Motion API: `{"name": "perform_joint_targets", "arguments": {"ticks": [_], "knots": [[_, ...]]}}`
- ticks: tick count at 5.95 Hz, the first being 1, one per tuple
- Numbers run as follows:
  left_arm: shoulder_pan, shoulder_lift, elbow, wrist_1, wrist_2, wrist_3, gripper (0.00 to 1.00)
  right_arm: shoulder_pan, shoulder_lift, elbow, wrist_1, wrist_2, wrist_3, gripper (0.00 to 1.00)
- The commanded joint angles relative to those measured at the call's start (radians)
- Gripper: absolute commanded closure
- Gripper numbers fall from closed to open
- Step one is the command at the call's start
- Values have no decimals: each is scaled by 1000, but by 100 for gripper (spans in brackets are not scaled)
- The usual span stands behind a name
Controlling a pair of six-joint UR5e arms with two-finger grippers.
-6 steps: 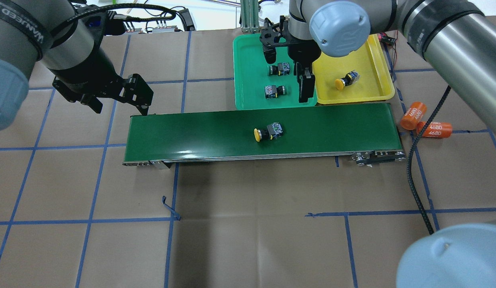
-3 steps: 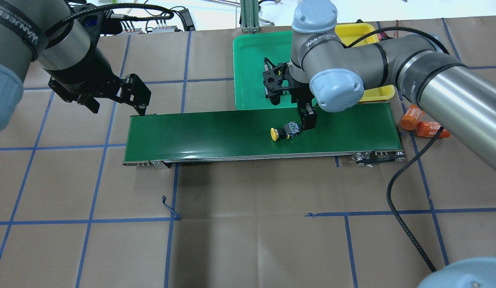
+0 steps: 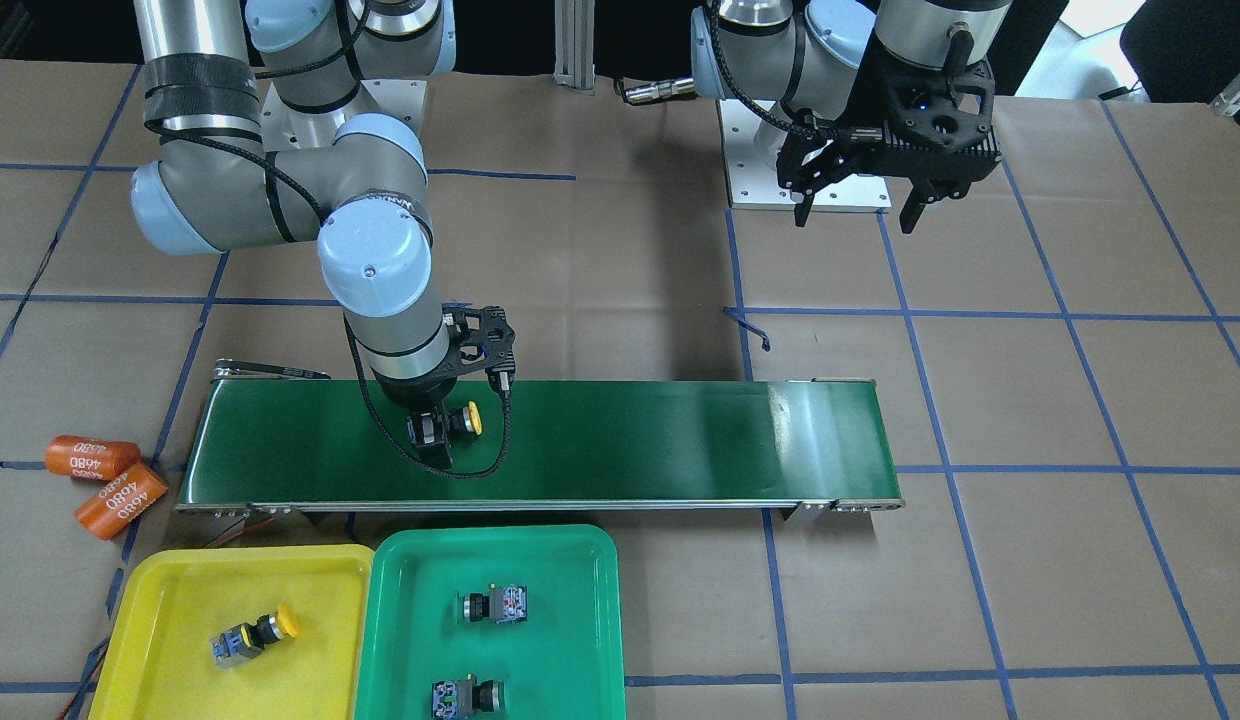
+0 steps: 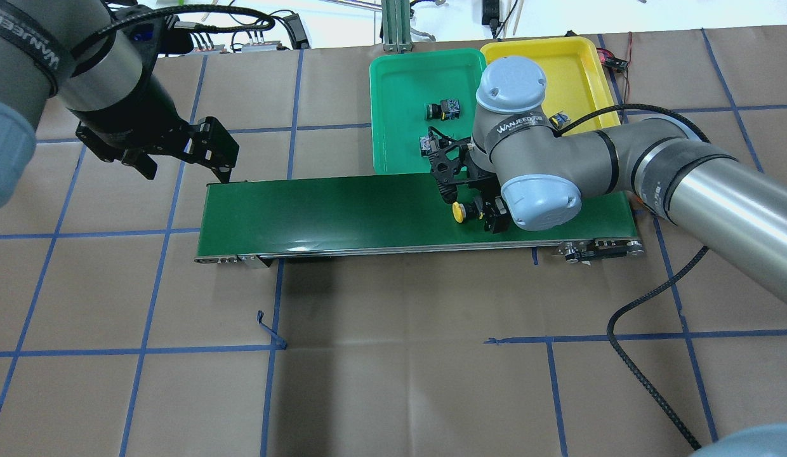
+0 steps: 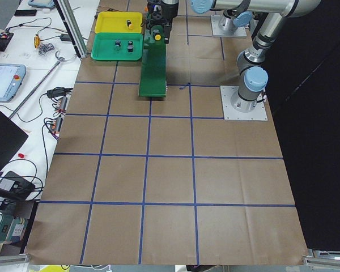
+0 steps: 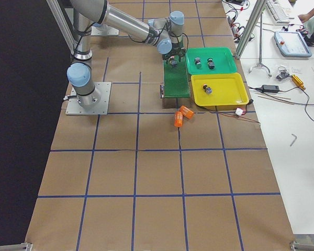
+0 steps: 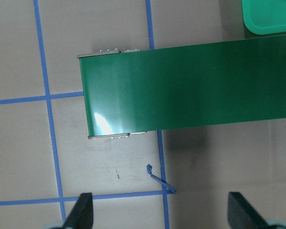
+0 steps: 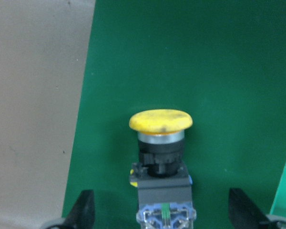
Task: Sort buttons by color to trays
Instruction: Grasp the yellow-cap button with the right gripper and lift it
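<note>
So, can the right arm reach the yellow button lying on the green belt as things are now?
Probably yes. The right gripper is open just over the yellow button, one finger on each side of it. Nothing else lies on the belt near it, so the way down looks free.

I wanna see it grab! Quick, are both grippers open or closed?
Left gripper: open, empty.
Right gripper: open, straddling the yellow button, not gripping it.
</note>
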State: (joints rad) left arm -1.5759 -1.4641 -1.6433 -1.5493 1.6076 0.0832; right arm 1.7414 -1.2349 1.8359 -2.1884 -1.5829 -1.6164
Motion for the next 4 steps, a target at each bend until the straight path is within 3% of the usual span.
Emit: {"name": "perform_joint_targets", "arguments": {"ticks": [1,2,4], "knots": [[1,1,5,-2,2,0,1,-57,-2,5,1,-18,-8,73],[1,1,5,-3,0,0,1,-77,-6,0,-4,-23,-28,87],[1,-1,7,1,-9,0,1,-120,-35,-59,-10,-22,-49,90]]}}
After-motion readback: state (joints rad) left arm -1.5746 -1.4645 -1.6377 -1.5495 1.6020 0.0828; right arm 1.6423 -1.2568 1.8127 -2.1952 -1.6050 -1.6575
